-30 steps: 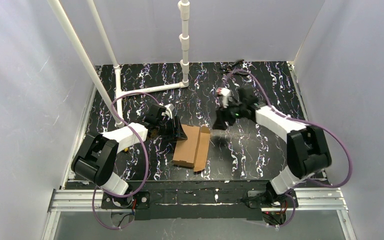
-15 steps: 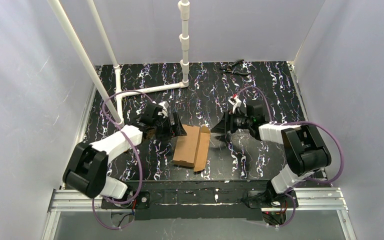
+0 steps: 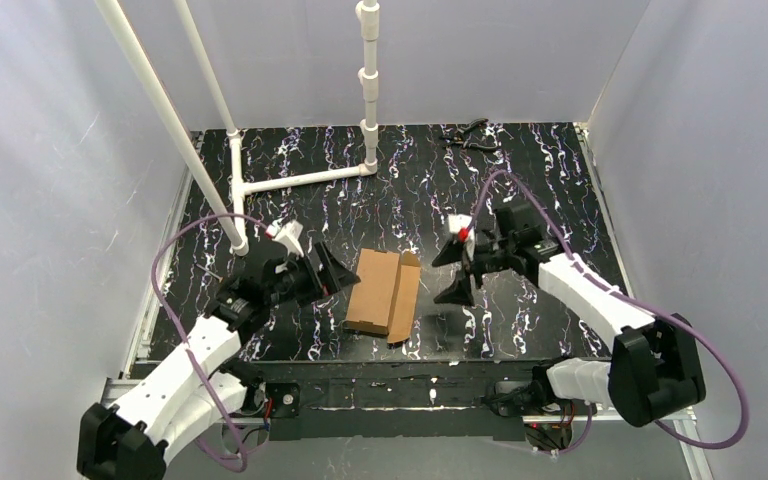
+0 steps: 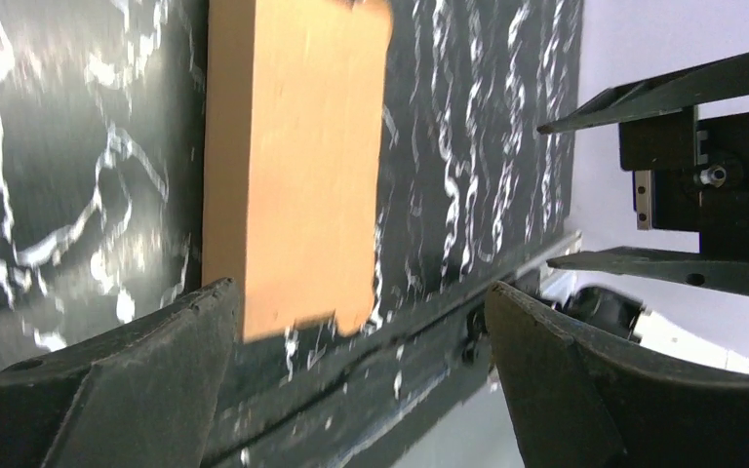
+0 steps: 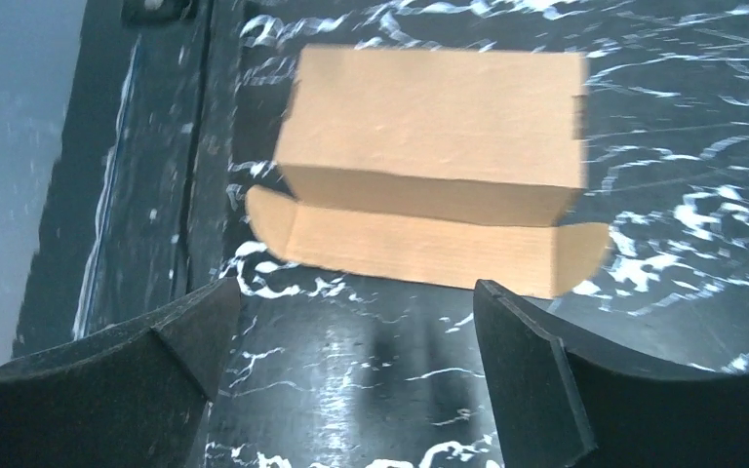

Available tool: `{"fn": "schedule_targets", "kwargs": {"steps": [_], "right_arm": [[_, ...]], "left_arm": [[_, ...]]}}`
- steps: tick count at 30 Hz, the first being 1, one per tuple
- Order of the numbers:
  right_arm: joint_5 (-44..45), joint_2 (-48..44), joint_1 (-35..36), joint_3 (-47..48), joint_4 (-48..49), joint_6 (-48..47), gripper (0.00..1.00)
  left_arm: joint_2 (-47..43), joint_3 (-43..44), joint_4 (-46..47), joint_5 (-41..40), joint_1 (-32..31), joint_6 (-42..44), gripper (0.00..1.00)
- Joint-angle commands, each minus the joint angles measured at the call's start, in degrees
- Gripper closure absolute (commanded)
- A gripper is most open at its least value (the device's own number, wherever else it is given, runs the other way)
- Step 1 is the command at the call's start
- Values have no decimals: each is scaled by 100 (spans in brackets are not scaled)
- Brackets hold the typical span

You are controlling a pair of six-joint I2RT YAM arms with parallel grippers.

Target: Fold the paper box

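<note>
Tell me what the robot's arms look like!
The left arm and right arm are white with chunky black joints. A purple cable loops along each. The left pincer and right pincer are black, each with two pointy triangular fingers.

Robot lab test cell. Plain pale walls [image 3: 50, 200] box in three sides of a black, white-veined tabletop [image 3: 520, 180]. Two white-and-black arms, the left arm [image 3: 185, 360] and the right arm [image 3: 585, 290], are mounted side by side at the near edge over an aluminium frame rail [image 3: 695, 460] (slotted extrusion type). Purple cables [image 3: 156, 270] loop loose off both arms. A white plastic pipe frame [image 3: 368, 90] stands at the back, joined with push fittings. The wrist views show the same marbled surface.
</note>
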Motion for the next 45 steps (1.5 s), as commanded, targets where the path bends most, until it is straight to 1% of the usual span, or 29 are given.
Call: {"fn": "schedule_targets", "kwargs": {"steps": [1,2,4,7,9,12,13,14,18,22,27,30,32,34,35,38,40,42,43,45], "right_arm": [[1120,-321,973,-325,-1313,-1847,5],[1305,-358,1167,-421,-1385,-1950,7],[1339,-430,1390,-567,-1488,-2220,9],[1663,-391,1813,-587,-1246,-2250,13],[1830,-247,2055,-577,-907,-2025,19],[2077,-87,2426,-622,-460,-1826,25],[2186,-44,2578,-648,-303,-1790,26],[2333,4,2697,-684,-106,-1761,27],[2845,110,3186,-813,390,-1723,30],[3212,191,3595,-864,764,-1541,33],[3559,290,3840,-947,1041,-1415,34],[3590,339,3844,-949,945,-1496,33],[3393,325,3770,-848,493,-1825,32],[2849,287,3478,-576,-427,-2467,30],[2523,249,3252,-418,-955,-2957,29],[1744,138,2563,-190,-2134,-3933,24],[1557,111,2188,-154,-2396,-4100,22],[1557,116,1847,-133,-2459,-4105,21],[1549,145,1695,-105,-2484,-4074,21],[1491,200,1352,-36,-2555,-4012,21]], "left_arm": [[-792,-494,-938,-335,-501,-514,7],[-904,-557,-1127,-636,-722,-577,8],[-993,-632,-1364,-1107,-1024,-665,14],[-962,-759,-1126,-1465,-1271,-647,15],[-916,-829,-779,-1528,-1302,-420,15],[-829,-1162,329,-1235,-1303,-58,13],[-783,-1323,892,-1164,-1303,-37,13],[-723,-1479,1105,-1167,-1303,-120,13],[-522,-1663,1312,-1324,-1303,-327,12],[-638,-1833,1619,-1393,-1303,-534,13],[-825,-1951,1697,-1617,-1301,-814,14],[-770,-1949,1733,-1618,-1303,-864,14],[-671,-1911,1730,-1552,-1299,-847,14],[-594,-1866,1729,-1454,-1303,-846,14],[-585,-1844,1729,-1403,-1303,-832,14],[-611,-1841,1724,-1348,-1303,-839,14],[-642,-1836,1728,-1318,-1303,-856,13],[-641,-1812,1724,-1226,-1303,-894,3],[-647,-1795,1724,-1164,-1303,-909,2],[-660,-1748,1706,-1058,-1290,-855,2]]}}
